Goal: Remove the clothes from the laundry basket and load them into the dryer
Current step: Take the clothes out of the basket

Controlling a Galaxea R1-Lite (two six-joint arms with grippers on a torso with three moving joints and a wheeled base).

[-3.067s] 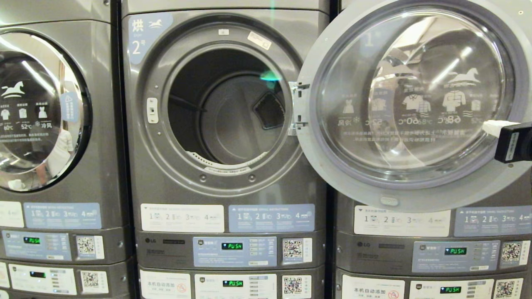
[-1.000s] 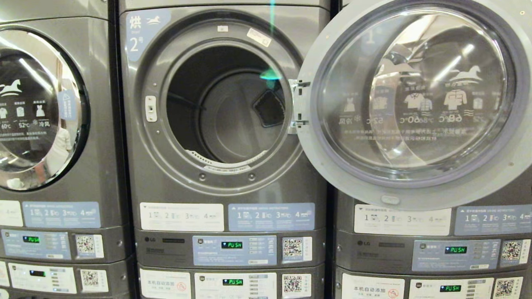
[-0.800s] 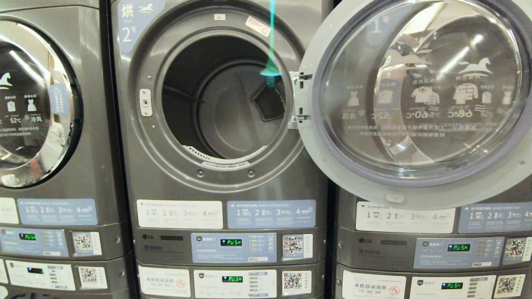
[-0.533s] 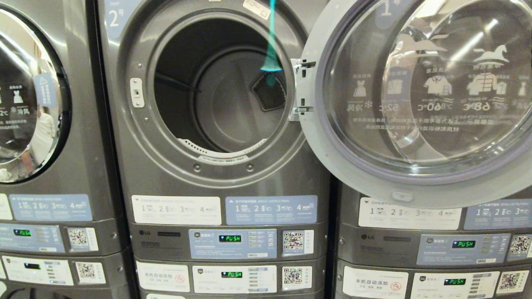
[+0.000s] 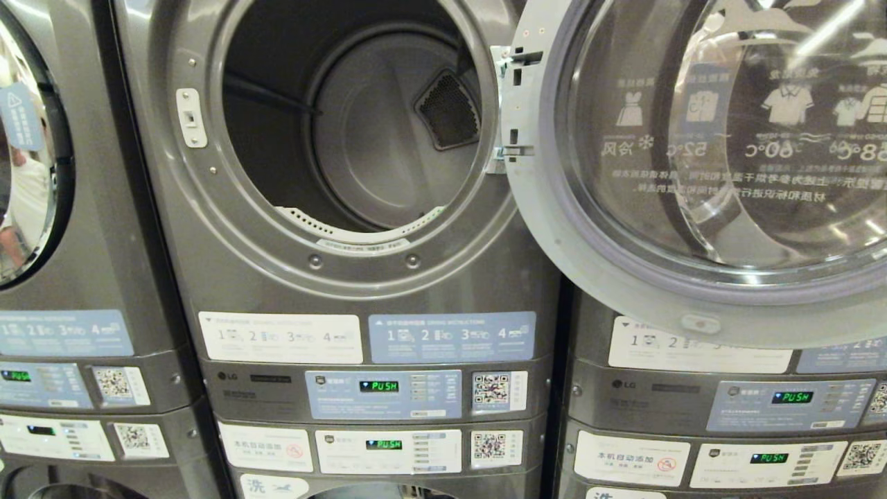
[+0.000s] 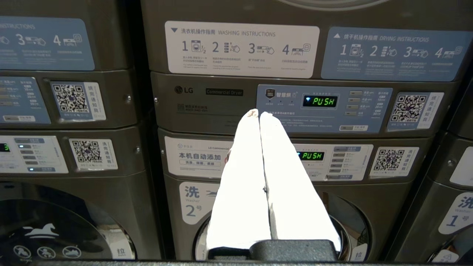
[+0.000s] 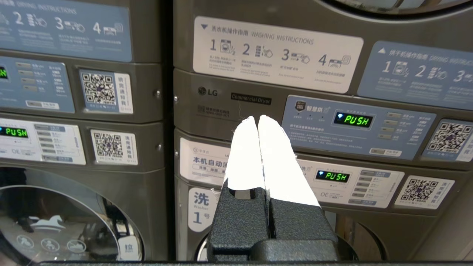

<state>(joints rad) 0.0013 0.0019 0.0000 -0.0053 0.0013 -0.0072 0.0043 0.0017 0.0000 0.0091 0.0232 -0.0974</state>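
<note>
Facing the control panels low on the machines, both grippers, left (image 6: 257,112) and right (image 7: 257,118), hold their fingers pressed together and empty, well below the open dryer drum (image 5: 360,132), with no basket or clothes in sight.

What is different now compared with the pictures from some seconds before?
The head camera tilted down and turned a little, so the whole scene shifted; the machines did not move. A black-and-white claw at the right edge three seconds ago has left the head view. The dryer drum is still empty and its door still open. Both claws, left and right, are shut and empty.
</note>
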